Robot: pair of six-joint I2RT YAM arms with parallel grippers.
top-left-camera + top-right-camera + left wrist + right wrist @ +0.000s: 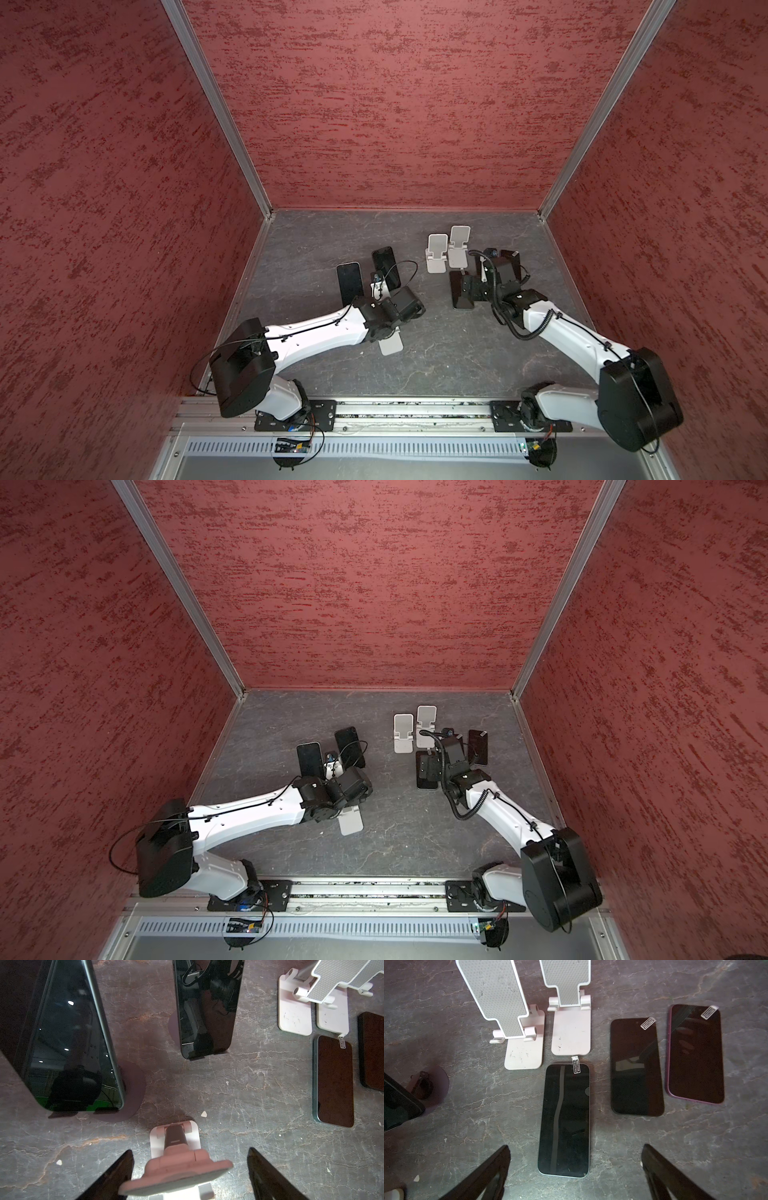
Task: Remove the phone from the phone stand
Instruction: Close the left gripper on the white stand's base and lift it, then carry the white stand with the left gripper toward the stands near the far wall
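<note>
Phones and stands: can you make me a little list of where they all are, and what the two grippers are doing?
phones on stands: two, green-edged phone, dark phone
phones flat on table: three, pale-edged phone, black phone, purple phone
empty stands: three, back-left stand, back-right stand, near stand
left gripper: open, fingers either side of near stand
right gripper: open, above pale-edged phone
</note>
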